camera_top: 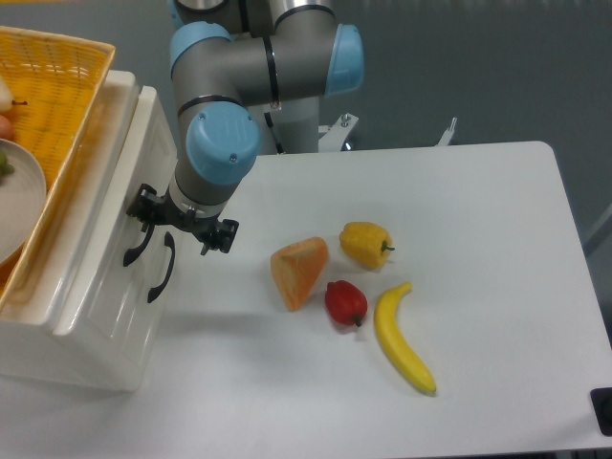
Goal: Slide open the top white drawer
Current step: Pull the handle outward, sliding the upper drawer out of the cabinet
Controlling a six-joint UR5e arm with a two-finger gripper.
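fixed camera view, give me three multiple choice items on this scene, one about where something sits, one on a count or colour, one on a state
1. Where does the banana lie?
A. in the basket
B. on the table, right of the red pepper
C. on top of the cabinet

2. How many black handles show on the cabinet front?
A. two
B. one
C. four

3. What state is the top white drawer in?
A. pulled far out over the table
B. removed and lying on the table
C. shut, flush with the cabinet front

Key: 1 B, it rests on the white table just right of the red pepper. 2 A, two curved handles sit side by side near the tool. 3 C, no drawer box sticks out from the cabinet front.
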